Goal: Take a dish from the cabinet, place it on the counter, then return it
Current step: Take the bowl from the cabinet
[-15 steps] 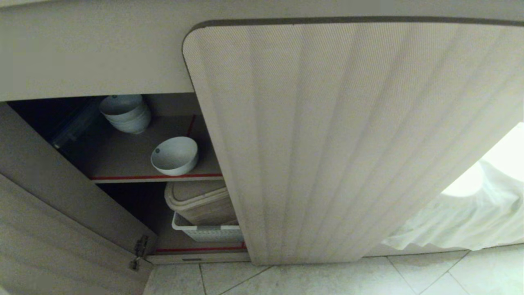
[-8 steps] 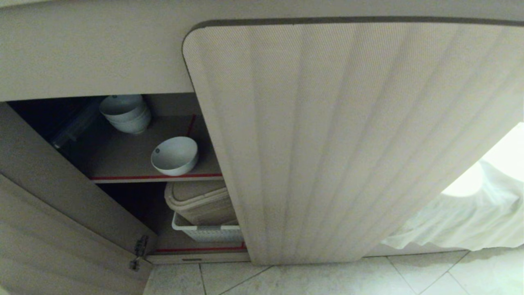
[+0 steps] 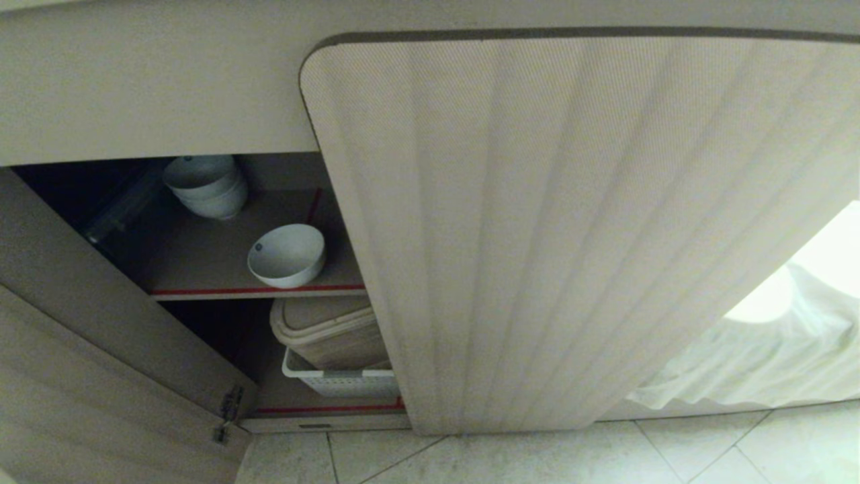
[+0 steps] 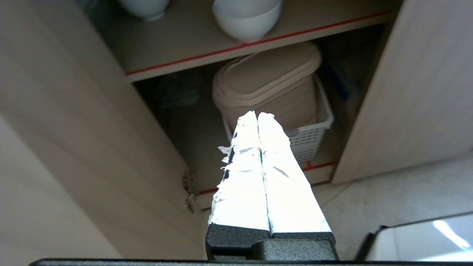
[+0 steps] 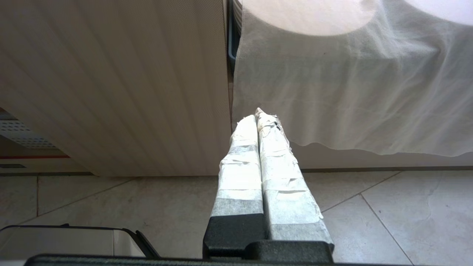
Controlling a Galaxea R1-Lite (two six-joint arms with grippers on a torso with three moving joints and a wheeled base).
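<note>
While the dish [image 3: 287, 255] sits at the shelf's [image 3: 201, 262] front edge, it could be knocked off if the closed, empty left gripper [image 4: 257, 116] is not opened.

Neither arm shows in the head view. The left hand [image 4: 257, 115] points forward and slightly downward, its two white-taped fingers [image 4: 242, 177] pressed flat together, holding nothing. The right hand [image 5: 256, 114] is posed the same way, low above the floor, its taped fingers [image 5: 240, 166] also pressed together and empty.
</note>
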